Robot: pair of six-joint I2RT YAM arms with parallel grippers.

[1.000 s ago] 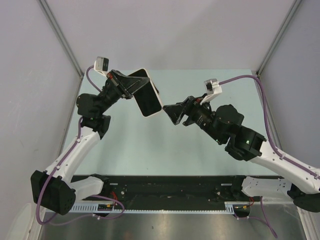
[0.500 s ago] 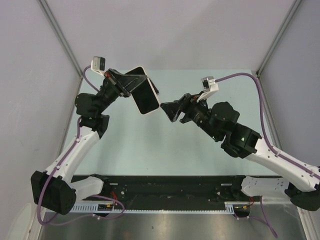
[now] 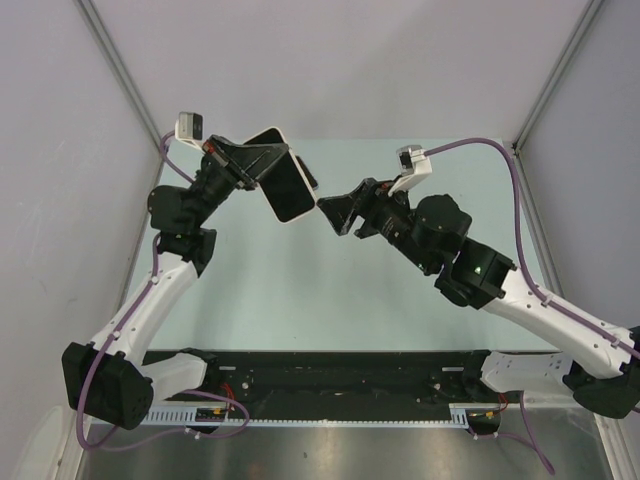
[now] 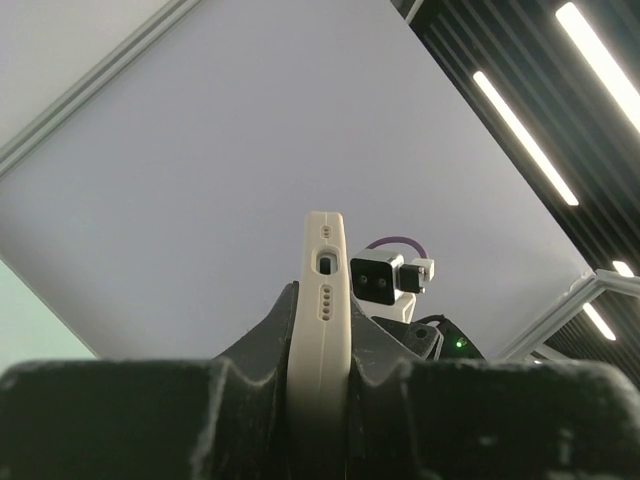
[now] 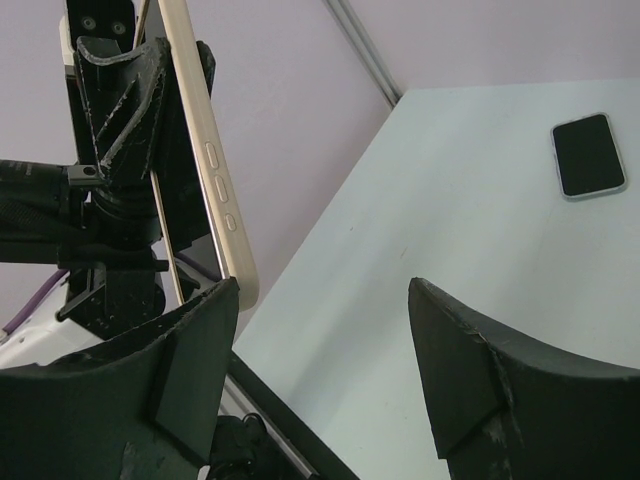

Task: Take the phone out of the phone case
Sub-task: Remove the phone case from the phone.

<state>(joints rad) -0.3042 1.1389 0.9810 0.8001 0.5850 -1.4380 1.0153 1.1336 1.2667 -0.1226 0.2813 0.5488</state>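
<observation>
My left gripper (image 3: 268, 168) is shut on the phone (image 3: 290, 192), which has a dark screen and sits in its cream phone case (image 4: 326, 262), and holds it in the air over the table's far left. The left wrist view shows the case edge-on, clamped upright between both fingers (image 4: 270, 340). My right gripper (image 3: 335, 212) is open and empty, just right of the phone's lower corner and apart from it. From the right wrist, the case's side with its buttons (image 5: 215, 180) rises past the left finger (image 5: 190, 340) of that gripper (image 5: 325, 290).
A second dark-screened phone with a light rim (image 5: 590, 155) lies flat on the pale green table (image 3: 300, 290). Grey walls and metal posts (image 3: 120, 70) enclose the table. A black rail (image 3: 330, 375) runs along the near edge between the arm bases.
My left gripper has moved the cased phone slightly to the left. My right arm has followed to the left, its open gripper staying close to the phone's lower corner.
</observation>
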